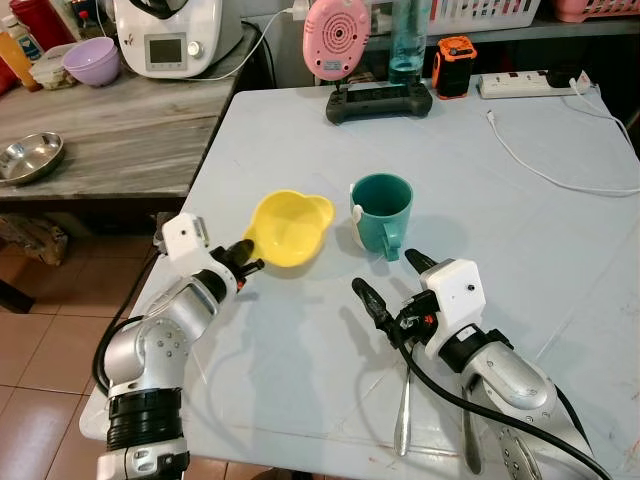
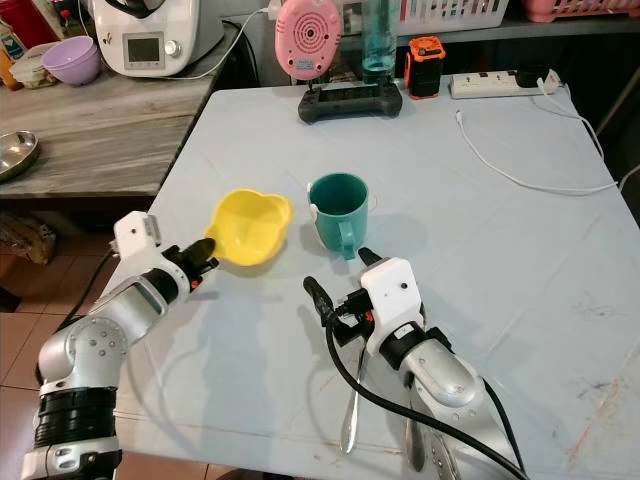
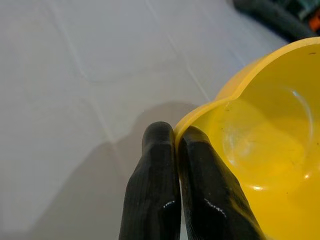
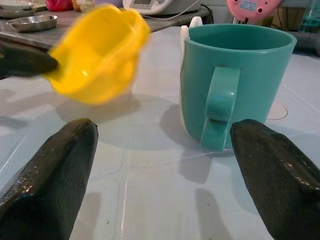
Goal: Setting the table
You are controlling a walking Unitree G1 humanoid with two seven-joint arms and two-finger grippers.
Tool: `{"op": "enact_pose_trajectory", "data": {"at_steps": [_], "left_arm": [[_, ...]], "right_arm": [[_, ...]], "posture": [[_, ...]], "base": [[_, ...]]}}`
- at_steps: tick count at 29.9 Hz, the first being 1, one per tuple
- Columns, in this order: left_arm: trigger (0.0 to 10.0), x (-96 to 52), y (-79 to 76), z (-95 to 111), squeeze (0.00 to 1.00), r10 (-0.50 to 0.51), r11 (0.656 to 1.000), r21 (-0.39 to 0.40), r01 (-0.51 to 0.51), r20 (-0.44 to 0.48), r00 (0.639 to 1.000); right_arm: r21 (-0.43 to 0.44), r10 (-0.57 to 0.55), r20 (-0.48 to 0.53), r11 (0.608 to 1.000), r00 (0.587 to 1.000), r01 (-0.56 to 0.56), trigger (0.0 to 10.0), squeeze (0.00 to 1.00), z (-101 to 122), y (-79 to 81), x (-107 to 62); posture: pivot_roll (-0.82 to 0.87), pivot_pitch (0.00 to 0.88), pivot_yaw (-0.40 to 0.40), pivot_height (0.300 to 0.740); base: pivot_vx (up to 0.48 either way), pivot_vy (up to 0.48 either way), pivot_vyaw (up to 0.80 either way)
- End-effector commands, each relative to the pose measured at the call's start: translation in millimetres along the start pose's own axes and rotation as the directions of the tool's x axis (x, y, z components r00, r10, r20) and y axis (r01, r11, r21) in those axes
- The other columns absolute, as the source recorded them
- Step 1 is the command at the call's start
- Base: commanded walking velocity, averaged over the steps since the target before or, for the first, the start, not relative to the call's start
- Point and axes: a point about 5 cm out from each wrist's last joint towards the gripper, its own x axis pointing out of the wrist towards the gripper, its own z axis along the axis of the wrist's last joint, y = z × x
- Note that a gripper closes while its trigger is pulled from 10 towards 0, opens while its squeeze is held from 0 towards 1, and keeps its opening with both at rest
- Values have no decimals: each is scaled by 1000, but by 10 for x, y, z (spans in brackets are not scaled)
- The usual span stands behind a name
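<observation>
On the far left a wooden side counter (image 1: 120,120) carries a steel dish (image 1: 30,157), a lilac bowl (image 1: 92,60) and a white kitchen machine (image 1: 175,35), the dish and the machine both cut off by the picture's edge.

The left claw (image 1: 250,257) is clenched on the rim of the yellow bowl (image 1: 290,228), one finger (image 3: 155,185) outside the wall and the other inside. The bowl sits at the left-centre of the pale bench (image 1: 520,230); in the right wrist view it looks tipped and off the surface, with its shadow below, though it is blurred there. Its pinched lip points toward the robot's left arm, its wider lobed side toward the mug.

Just beside it, apart, stands the teal mug (image 1: 381,211), upright, handle turned toward the robot. A small white thing on its left side is too small to identify.

The right claw (image 1: 395,280) is released, fingers spread wide, low over the bench just short of the mug's handle. Beneath the right forearm lie two metal utensils (image 1: 404,415), long axes running toward the robot, their heads hidden by the arm.

At the bench's far edge are a pink round gadget (image 1: 335,38), a black controller (image 1: 378,101), an orange-black device (image 1: 454,66) and a white power strip (image 1: 528,83) with cable.
</observation>
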Motion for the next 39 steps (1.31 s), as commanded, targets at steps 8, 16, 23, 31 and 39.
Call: {"op": "enact_pose_trajectory", "data": {"at_steps": [8,16,23,31,39], "left_arm": [[0,-433,202,122,0,52,965,236,-115,259,965],[6235,-734,219,-46,0,83,909,356,-217,356,931],[10000,-773,231,-107,0,98,903,358,-237,364,926],[10000,-721,224,-133,0,99,913,339,-227,354,930],[10000,-701,210,-159,0,87,916,341,-210,342,936]], "right_arm": [[5,-13,23,1000,1000,13,10000,0,19,-36,71],[6,-27,48,1000,998,27,10000,0,47,-66,133],[6,-28,45,1000,999,28,10000,0,34,-81,152],[0,-24,42,1000,999,24,10000,0,31,-89,167],[-3,-31,47,1000,998,31,10000,0,37,-82,155]], "posture": [[-108,105,118,740],[-84,98,98,740],[-75,96,87,740],[-80,89,83,740],[-85,93,86,740]], "base": [[0,0,0],[0,0,0],[0,0,0],[0,0,0],[0,208,0]]}}
